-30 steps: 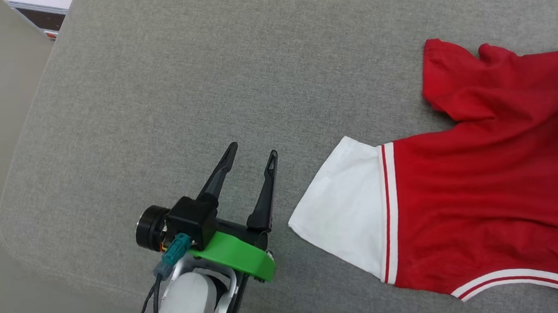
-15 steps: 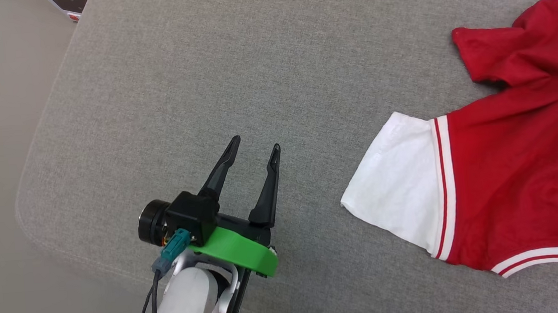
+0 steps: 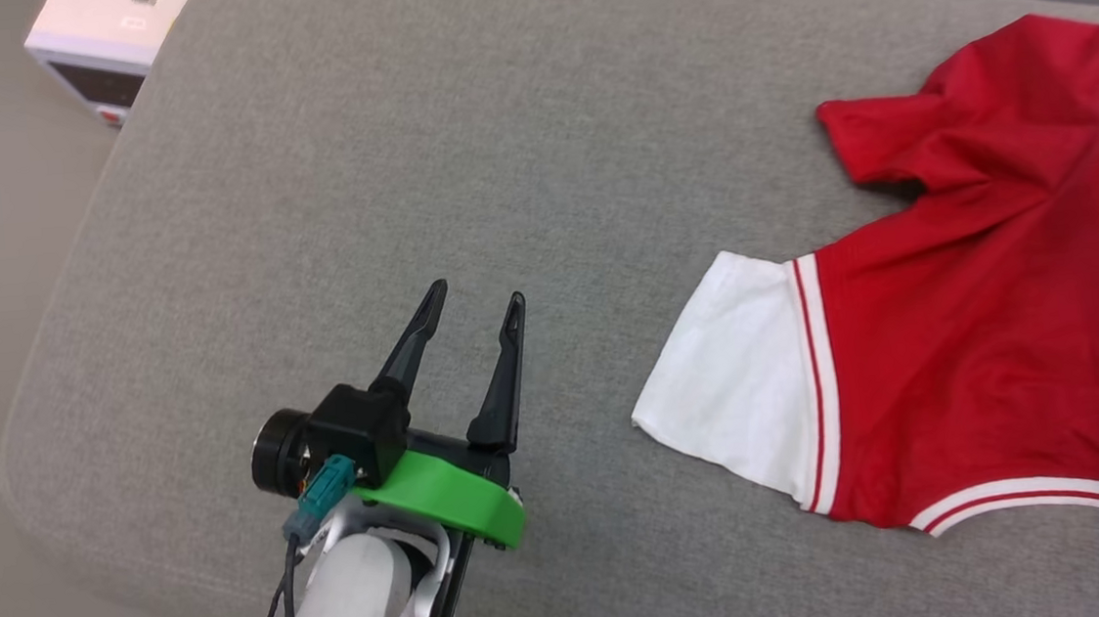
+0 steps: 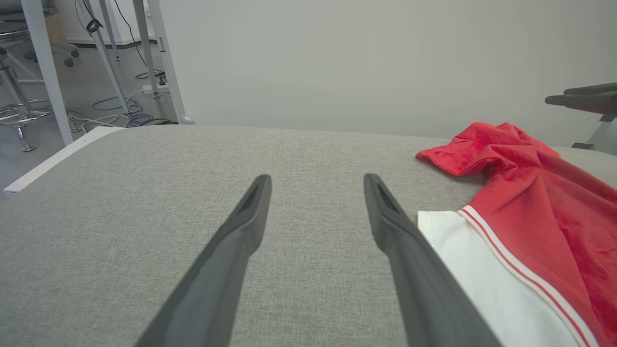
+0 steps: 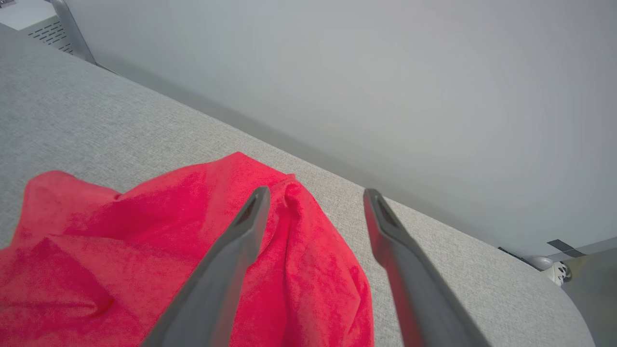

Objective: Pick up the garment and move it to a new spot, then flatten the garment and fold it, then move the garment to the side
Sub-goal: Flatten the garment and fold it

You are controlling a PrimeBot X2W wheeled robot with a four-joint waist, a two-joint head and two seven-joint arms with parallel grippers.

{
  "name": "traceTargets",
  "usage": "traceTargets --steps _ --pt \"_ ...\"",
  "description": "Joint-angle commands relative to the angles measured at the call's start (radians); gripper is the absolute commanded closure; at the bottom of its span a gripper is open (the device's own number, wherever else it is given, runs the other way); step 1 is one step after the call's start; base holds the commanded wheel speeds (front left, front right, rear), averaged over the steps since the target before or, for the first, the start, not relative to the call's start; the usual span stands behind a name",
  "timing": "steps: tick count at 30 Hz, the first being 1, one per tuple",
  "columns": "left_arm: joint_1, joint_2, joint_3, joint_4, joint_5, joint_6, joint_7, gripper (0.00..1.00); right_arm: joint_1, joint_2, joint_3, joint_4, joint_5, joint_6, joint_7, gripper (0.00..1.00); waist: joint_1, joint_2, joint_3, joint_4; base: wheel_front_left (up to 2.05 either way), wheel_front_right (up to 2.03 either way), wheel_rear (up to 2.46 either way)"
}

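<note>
Red, white-sleeved jersey garment point(image 3: 983, 333) lies rumpled on a grey fabric cushion point(image 3: 401, 163), right of your empty, spread left gripper point(image 3: 476, 295); your right gripper point(image 5: 315, 193), jaws also apart, hovers over it, nearer.

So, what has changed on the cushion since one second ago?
The far red part of the garment has changed shape; the right gripper stands open over it, so it seems released. The whole head view shifted too. The left gripper stayed open over the grey cushion, beside the white sleeve.
</note>
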Motion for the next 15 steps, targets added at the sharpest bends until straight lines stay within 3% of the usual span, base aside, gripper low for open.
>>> traceTargets --steps 1,9,15 --pt "0.019 -0.005 0.011 0.007 0.008 0.0 -0.006 0.0 0.031 0.013 -0.003 -0.011 0.012 -0.001 -0.039 0.0 0.0 0.0 -0.059 -0.057 0.0 0.0 0.0" --pt "0.057 -0.004 0.047 0.018 0.018 -0.002 -0.006 0.0 0.211 0.07 -0.061 -0.149 0.096 -0.001 -0.221 0.0 0.0 0.0 -0.143 -0.147 0.0 0.0 0.0" --pt "0.085 -0.002 0.057 0.017 0.009 -0.003 -0.006 0.0 0.415 0.128 -0.193 -0.318 0.107 -0.001 -0.297 0.0 0.0 0.0 -0.183 -0.203 0.0 0.0 0.0"
